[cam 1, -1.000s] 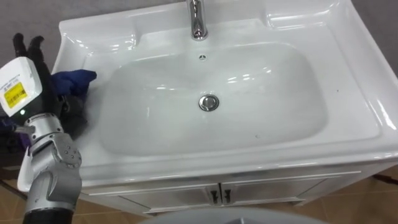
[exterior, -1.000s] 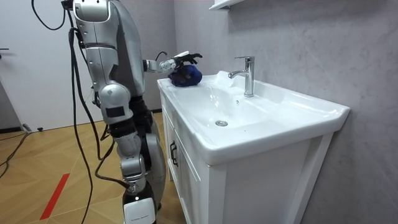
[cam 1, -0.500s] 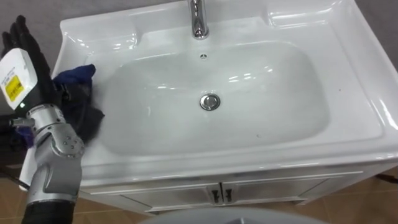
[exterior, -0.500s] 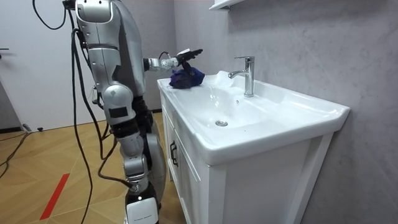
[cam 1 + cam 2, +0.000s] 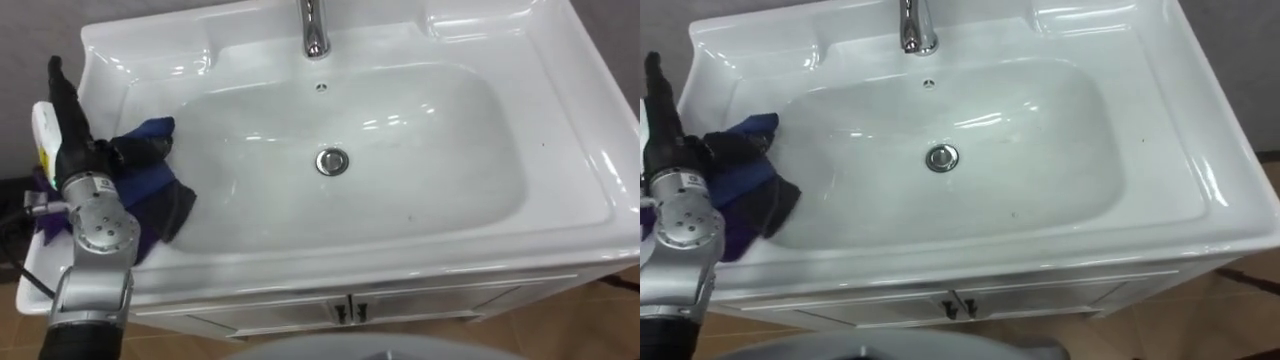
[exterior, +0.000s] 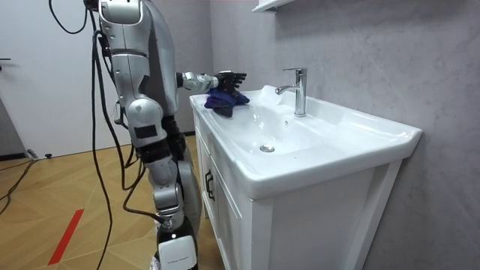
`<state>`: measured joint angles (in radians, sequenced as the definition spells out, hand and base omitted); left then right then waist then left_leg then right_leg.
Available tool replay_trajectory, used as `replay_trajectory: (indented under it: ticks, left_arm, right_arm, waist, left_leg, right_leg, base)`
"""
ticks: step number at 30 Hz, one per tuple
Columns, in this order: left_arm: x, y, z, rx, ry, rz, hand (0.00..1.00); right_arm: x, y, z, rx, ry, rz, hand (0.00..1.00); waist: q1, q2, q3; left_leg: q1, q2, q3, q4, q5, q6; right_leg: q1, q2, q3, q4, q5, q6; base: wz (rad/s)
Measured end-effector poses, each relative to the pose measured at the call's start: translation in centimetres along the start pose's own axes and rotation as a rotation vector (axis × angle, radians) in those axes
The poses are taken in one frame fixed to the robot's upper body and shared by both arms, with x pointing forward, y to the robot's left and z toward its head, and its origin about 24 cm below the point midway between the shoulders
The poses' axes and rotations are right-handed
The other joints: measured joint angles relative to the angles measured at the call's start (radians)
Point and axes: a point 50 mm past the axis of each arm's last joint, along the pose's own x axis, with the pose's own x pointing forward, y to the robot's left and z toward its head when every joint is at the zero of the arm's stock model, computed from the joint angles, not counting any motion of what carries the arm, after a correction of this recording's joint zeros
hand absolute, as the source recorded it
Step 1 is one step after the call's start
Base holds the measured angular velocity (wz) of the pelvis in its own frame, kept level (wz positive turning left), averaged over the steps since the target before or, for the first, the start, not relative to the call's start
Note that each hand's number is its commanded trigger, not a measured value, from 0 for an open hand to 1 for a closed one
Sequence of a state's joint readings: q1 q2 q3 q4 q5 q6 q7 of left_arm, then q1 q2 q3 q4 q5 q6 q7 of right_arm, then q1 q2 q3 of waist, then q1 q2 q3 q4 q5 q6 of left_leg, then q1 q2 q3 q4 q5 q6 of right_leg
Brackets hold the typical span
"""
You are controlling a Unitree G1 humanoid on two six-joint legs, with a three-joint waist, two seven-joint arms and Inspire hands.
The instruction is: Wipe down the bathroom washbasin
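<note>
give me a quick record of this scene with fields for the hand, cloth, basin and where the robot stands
basin: white, on a white cabinet
tap: chrome, back centre
cloth: dark blue, crumpled, on the left rim, spilling into the bowl
left hand: open, fingers straight, on the cloth
robot: stands at the basin's front

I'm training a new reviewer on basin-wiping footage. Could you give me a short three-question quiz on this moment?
1. True or false: the dark blue cloth lies over the round metal drain.
2. Which hand is at the cloth? A) the left hand B) the right hand
3. Fill in: the chrome tap stands at the white ceramic basin's ____ rim, on the side away from the robot.

Key: 1 false, it lies at the bowl's left edge. 2 A. 3 back.
</note>
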<state>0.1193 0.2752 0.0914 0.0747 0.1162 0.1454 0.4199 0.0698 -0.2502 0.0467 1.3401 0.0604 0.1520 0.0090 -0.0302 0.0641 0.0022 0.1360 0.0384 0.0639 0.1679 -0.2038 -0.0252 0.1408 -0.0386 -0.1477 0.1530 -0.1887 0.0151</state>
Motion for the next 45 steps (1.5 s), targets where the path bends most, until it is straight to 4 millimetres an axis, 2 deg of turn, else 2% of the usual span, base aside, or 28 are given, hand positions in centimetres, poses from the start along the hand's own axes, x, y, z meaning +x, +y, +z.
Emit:
replay_trajectory:
  ticks: [5, 11, 13, 18, 27, 31, 36, 39, 40, 42, 44, 45]
  left_arm:
    - [0.6, 1.9, 1.1, -0.029, -0.039, 0.103, 0.0]
    - [1.1, 3.5, 2.1, -0.043, -0.081, 0.218, 0.0]
    - [1.4, 4.0, 2.5, -0.051, -0.09, 0.254, 0.0]
    - [1.5, 5.3, 3.6, -0.065, -0.143, 0.322, 0.0]
    - [1.5, 7.6, 5.3, 0.022, -0.248, 0.423, 0.0]
    - [1.7, 9.4, 5.5, 0.066, -0.262, 0.529, 0.0]
    - [1.8, 10.8, 4.6, 0.083, -0.223, 0.589, 0.0]
    - [1.7, 11.7, 3.6, 0.101, -0.178, 0.617, 0.0]
    - [1.6, 11.7, 2.9, 0.116, -0.151, 0.613, 0.0]
    - [1.5, 11.7, 1.4, 0.148, -0.089, 0.603, 0.0]
    - [0.9, 12.4, -0.8, 0.203, -0.007, 0.611, 0.0]
    - [0.7, 12.7, -1.1, 0.21, 0.007, 0.621, 0.0]
  right_arm:
    - [0.0, -0.1, -0.4, 0.028, 0.005, 0.0, 0.0]
    - [0.0, -0.1, -0.4, 0.065, 0.002, 0.0, 0.0]
    - [0.0, -0.1, -0.5, 0.078, 0.004, 0.001, 0.0]
    - [0.0, 0.3, -0.8, 0.098, 0.008, 0.007, 0.0]
    - [0.0, 0.2, -1.2, 0.119, 0.022, 0.003, 0.0]
    - [0.0, 0.1, -1.8, 0.113, 0.039, -0.004, 0.0]
    - [0.0, 0.0, -2.0, 0.106, 0.039, -0.002, 0.0]
    - [0.0, -0.3, -1.9, 0.108, 0.035, -0.01, 0.0]
    - [0.0, -0.6, -1.9, 0.097, 0.036, -0.018, 0.0]
    - [-0.1, -1.1, -2.3, 0.093, 0.05, -0.031, 0.0]
    - [-0.1, -1.5, -2.0, 0.092, 0.032, -0.04, 0.0]
    - [-0.1, -1.5, -2.0, 0.091, 0.028, -0.039, 0.0]
  waist:
    - [0.007, -0.003, -0.0018]
    - [0.009, 0.02, 0.0009]
    - [0.009, 0.022, 0.0031]
    - [0.01, 0.027, 0.0008]
    - [0.02, 0.036, 0.0021]
    - [0.041, 0.037, 0.0017]
    - [0.071, 0.046, 0.0049]
    - [0.104, 0.059, 0.0038]
    - [0.119, 0.066, 0.0018]
    - [0.121, 0.072, -0.0067]
    - [0.141, 0.076, -0.0108]
    - [0.146, 0.075, -0.0106]
  left_leg:
    - [0.0, 0.0, -0.013, 0.002, 0.0, 0.0]
    - [0.0, 0.0, -0.013, 0.006, 0.0, 0.0]
    - [-0.001, -0.001, -0.013, 0.006, 0.0, 0.0]
    - [-0.002, -0.001, -0.012, 0.008, 0.0, 0.0]
    - [-0.003, -0.001, -0.009, 0.0, 0.0, 0.0]
    - [-0.005, -0.001, -0.008, -0.002, 0.0, 0.0]
    - [-0.002, -0.002, -0.01, -0.003, 0.0, 0.0]
    - [-0.007, -0.002, -0.01, -0.002, 0.0, 0.0]
    - [-0.01, -0.004, -0.013, 0.0, 0.0, 0.0]
    - [-0.021, -0.012, -0.037, 0.005, 0.0, 0.001]
    - [-0.023, -0.016, -0.045, 0.006, 0.0, 0.001]
    - [-0.024, -0.017, -0.049, 0.006, 0.0, 0.001]
  right_leg:
    - [0.003, 0.0, -0.004, 0.0, 0.0, 0.0]
    - [0.004, 0.0, 0.0, 0.001, 0.0, 0.0]
    - [0.004, 0.001, 0.006, 0.001, 0.0, 0.0]
    - [0.005, 0.001, 0.006, -0.001, 0.0, 0.0]
    - [-0.001, 0.001, 0.008, -0.003, 0.0, 0.0]
    - [-0.004, 0.001, 0.008, -0.002, 0.0, 0.0]
    - [0.001, 0.001, 0.005, -0.002, 0.0, 0.0]
    - [-0.004, -0.001, 0.001, -0.002, -0.001, 0.0]
    - [-0.006, -0.003, -0.003, 0.0, -0.002, 0.001]
    - [-0.007, -0.01, -0.023, 0.004, -0.007, 0.005]
    - [-0.001, -0.015, -0.036, 0.004, -0.01, 0.007]
    - [0.0, -0.016, -0.042, 0.004, -0.011, 0.007]
  base:
    - [0.03]
    - [0.0]
    - [0.0]
    - [0.0]
    - [0.0]
    - [0.0]
    - [0.0]
    - [0.01]
    - [0.19]
    - [0.28]
    - [0.17]
    - [0.21]
